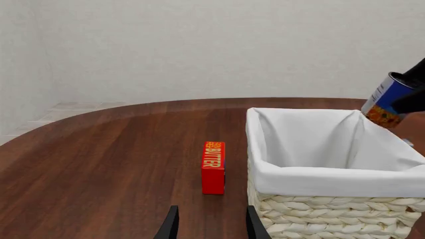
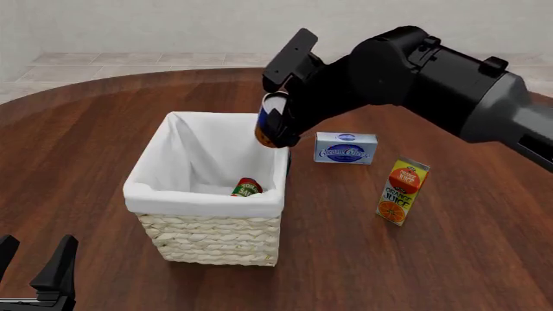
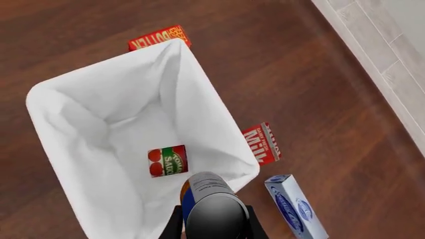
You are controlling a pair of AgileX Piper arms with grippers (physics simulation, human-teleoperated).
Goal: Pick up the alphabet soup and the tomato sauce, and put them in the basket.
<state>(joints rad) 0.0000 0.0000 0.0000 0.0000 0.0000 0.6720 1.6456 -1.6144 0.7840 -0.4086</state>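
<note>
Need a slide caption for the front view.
Right gripper holds alphabet soup over basket; tomato sauce already inside.

Your dark brown wood-grain surface (image 2: 103, 129) carries a cream woven basket (image 2: 212, 240) with white cloth lining. Inside it you have the tomato sauce (image 3: 167, 161), red with a green band and white lettering. At the basket's 1 o'clock, your black right end effector (image 2: 274, 126) holds the alphabet soup (image 1: 386, 101), blue above, orange below, with a pale silvery top. The butter box (image 1: 213, 167) is red with yellow lettering, the cream cheese box (image 2: 346, 148) blue and white, the orange juice carton (image 2: 402, 192) orange and yellow, the milk carton (image 3: 263, 144) red with white lettering.
</note>
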